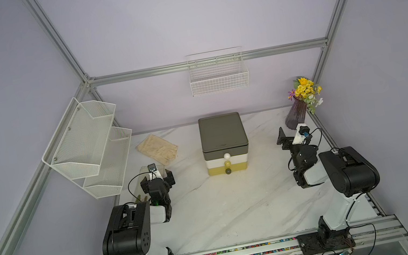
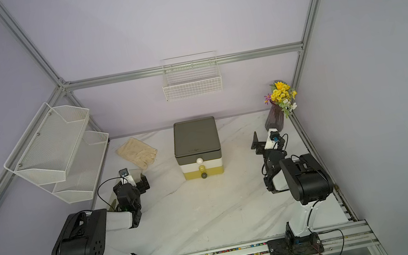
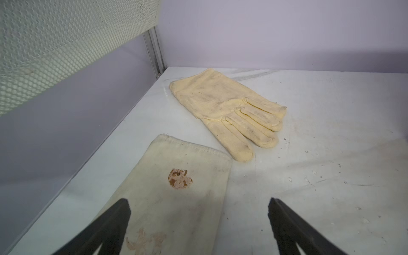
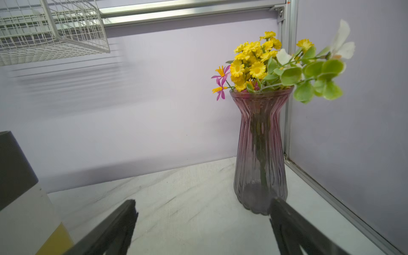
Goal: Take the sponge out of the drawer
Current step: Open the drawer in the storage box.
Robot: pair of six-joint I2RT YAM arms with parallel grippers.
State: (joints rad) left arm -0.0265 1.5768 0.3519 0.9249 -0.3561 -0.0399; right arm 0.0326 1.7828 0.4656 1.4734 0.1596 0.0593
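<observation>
Sponge not visible; drawer unit (image 1: 224, 144) looks fully shut; left gripper (image 3: 198, 202) and right gripper (image 4: 203, 202) gape empty, well apart from it; nothing done yet.

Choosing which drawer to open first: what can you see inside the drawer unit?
Nothing inside shows. The drawer unit has its grey, white and yellow drawers all shut, showing only fronts and knobs. The sponge is out of sight; which drawer hides it cannot be told.

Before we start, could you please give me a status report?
Left gripper and right gripper open, empty. Grey-white-yellow three-drawer box looks shut; sponge unseen. Nothing in the way.
</observation>
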